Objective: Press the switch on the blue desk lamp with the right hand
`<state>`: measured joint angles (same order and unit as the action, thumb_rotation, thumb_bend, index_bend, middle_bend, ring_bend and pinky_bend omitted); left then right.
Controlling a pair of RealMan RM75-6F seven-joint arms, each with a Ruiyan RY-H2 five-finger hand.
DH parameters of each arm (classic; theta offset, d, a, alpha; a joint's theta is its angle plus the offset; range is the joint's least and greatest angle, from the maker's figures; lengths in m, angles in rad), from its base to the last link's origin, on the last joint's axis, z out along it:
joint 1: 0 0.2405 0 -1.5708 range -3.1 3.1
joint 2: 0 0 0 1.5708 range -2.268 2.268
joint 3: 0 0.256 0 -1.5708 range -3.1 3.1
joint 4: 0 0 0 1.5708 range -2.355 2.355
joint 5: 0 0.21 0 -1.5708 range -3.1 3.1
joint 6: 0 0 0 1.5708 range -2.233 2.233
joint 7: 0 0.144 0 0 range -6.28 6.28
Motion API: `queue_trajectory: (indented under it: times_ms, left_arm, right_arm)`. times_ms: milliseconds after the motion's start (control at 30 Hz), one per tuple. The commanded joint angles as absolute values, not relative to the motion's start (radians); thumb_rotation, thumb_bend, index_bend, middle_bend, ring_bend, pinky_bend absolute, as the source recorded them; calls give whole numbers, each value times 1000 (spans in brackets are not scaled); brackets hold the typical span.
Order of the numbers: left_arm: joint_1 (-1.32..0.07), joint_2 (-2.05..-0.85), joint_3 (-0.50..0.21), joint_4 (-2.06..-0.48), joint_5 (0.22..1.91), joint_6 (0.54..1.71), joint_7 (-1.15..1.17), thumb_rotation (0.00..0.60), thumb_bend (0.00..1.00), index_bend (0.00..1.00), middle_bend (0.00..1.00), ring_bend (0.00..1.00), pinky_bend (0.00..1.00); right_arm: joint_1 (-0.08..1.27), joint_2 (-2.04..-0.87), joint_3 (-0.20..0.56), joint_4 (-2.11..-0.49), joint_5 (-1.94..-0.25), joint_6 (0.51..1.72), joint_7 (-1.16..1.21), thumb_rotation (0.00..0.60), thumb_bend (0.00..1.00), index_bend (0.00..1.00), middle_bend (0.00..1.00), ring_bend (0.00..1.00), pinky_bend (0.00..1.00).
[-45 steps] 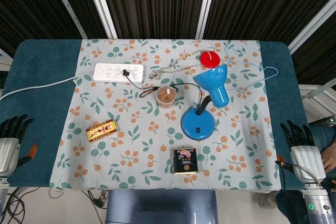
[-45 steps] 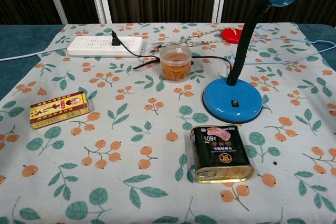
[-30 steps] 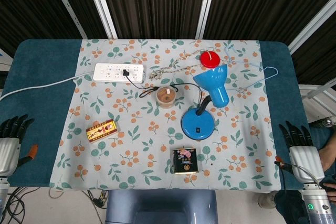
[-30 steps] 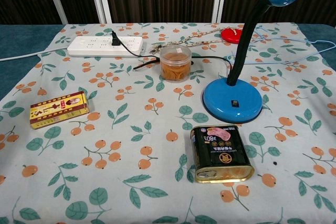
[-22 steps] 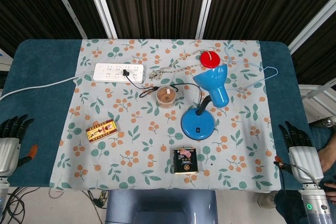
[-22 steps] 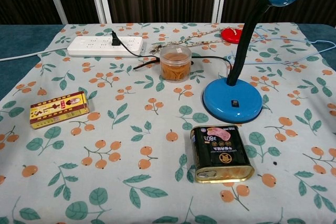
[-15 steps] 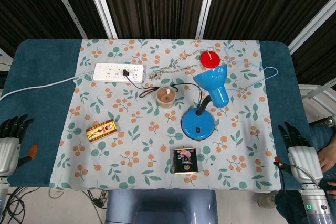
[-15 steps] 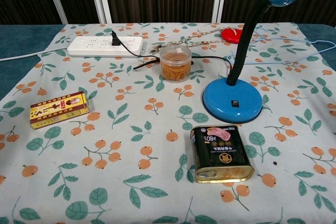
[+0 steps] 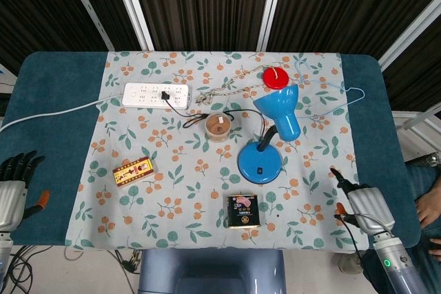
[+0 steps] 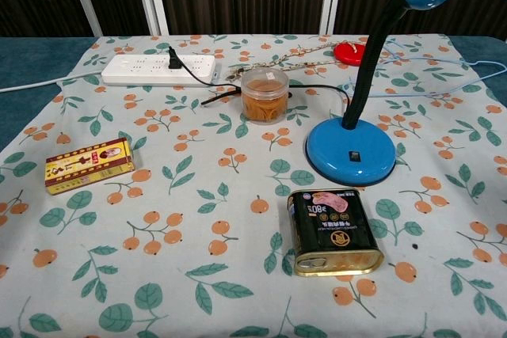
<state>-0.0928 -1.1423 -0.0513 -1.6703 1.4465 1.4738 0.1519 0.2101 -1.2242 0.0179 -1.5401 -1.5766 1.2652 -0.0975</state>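
Right hand [image 9: 363,203] at the table's [image 9: 48,94] near edge — empty, finger spread unclear; blue desk lamp [image 9: 265,148] apart.

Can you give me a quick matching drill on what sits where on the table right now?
Things:
1. lamp base
2. tin
3. power strip
4. right hand

Places:
A. far left part of the cloth, with a black plug in it
B. near right edge of the table, touching nothing
C. near edge, just in front of the lamp
D. middle of the cloth, right of the small jar

Pairs: 1-D, 2-C, 3-A, 4-B
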Motion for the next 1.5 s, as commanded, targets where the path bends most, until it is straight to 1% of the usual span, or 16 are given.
queue_trajectory:
  times_ms: [33,167,367,467,767,1100,1500]
  left_arm:
    - [-93,-1142,-51,-1670,1446,1473,151,600,353,152,71,54,101]
    - [-95,-1140,-51,-1670,1443,1467,150,600,353,152,71,54,100]
    - [-95,-1139,-51,-1671,1443,1467,145,600,353,152,71,54,101]
    - [-95,-1138,-51,-1672,1442,1466,144,600,353,152,71,54,101]
    - [-95,-1136,-52,-1673,1438,1464,138,600,353,152,71,54,101]
    - [-96,-1135,-52,-1673,1437,1462,134,600,353,152,71,54,101]
    - [-97,-1135,-52,-1670,1435,1458,138,600,353,152,71,54,101]
  right_arm:
    - [285,-1246,24,-1533,-1588,1178,-78,600,553,14,578,726,637]
    - [333,-1286,42,-1531,-1567,1121,-67,600,592,12,638,775,678]
    - [400,-1331,54,-1545,-1516,1009,-95,600,613,0,672,787,732]
    - [428,-1359,60,-1541,-1498,973,-122,600,615,0,703,797,751]
    - [492,-1437,82,-1527,-1427,902,-195,600,616,0,712,800,809]
    - [539,-1475,84,-1503,-1362,851,-252,600,617,0,712,800,859]
    - [552,-1476,77,-1500,-1324,863,-274,600,617,0,712,800,908]
